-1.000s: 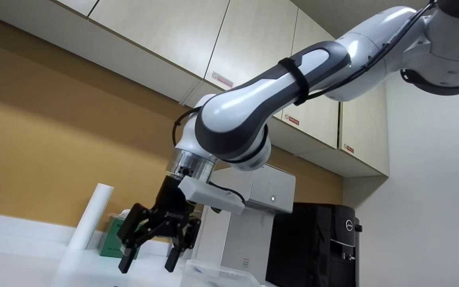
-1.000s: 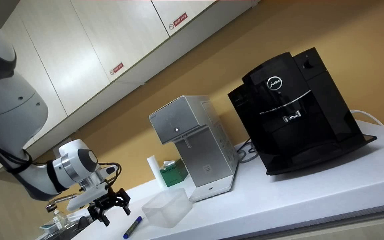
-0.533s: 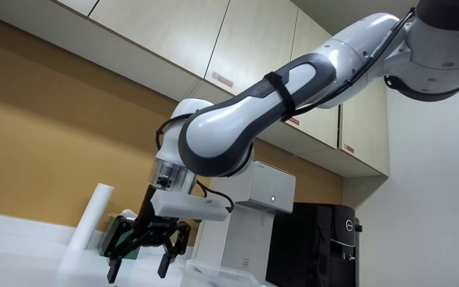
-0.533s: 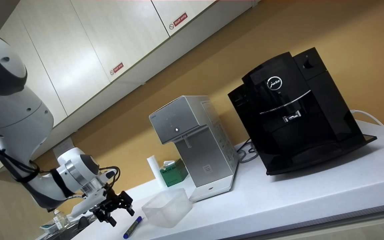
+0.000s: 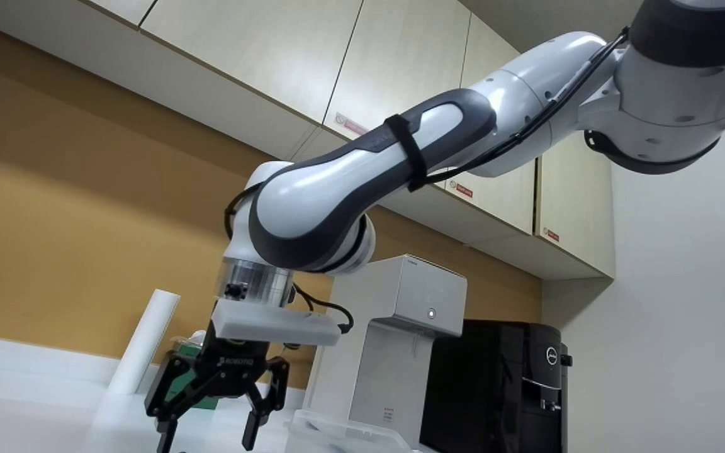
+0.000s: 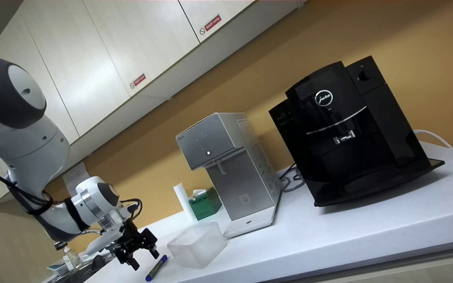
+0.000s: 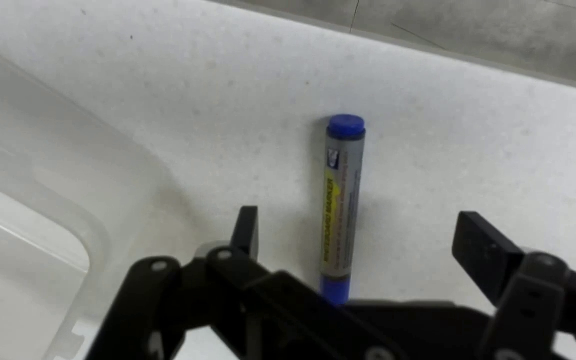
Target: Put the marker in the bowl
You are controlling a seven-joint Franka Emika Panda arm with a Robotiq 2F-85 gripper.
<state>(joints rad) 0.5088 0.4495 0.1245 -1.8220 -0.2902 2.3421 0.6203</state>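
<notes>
Though beside 1 translucent bowl [image 6: 193, 254], marker [image 7: 341, 210] (blue-ended) outside on the counter [image 6: 344, 228], spread gripper [image 5: 207, 440] nearby.

Gripper [image 6: 146, 260] lower in both exterior views than in earlier pictures; fingertips nearer marker [image 6: 156, 268]. Arm [image 5: 312, 201] and its upper joint [image 6: 26, 90] likewise lowered. In an exterior view, upper part of grey dispenser [image 5: 428, 292], earlier partly behind arm, found more exposed; gripper lean reduced. In an exterior view, pale sheet [image 6: 75, 177] behind arm also more exposed.
</notes>
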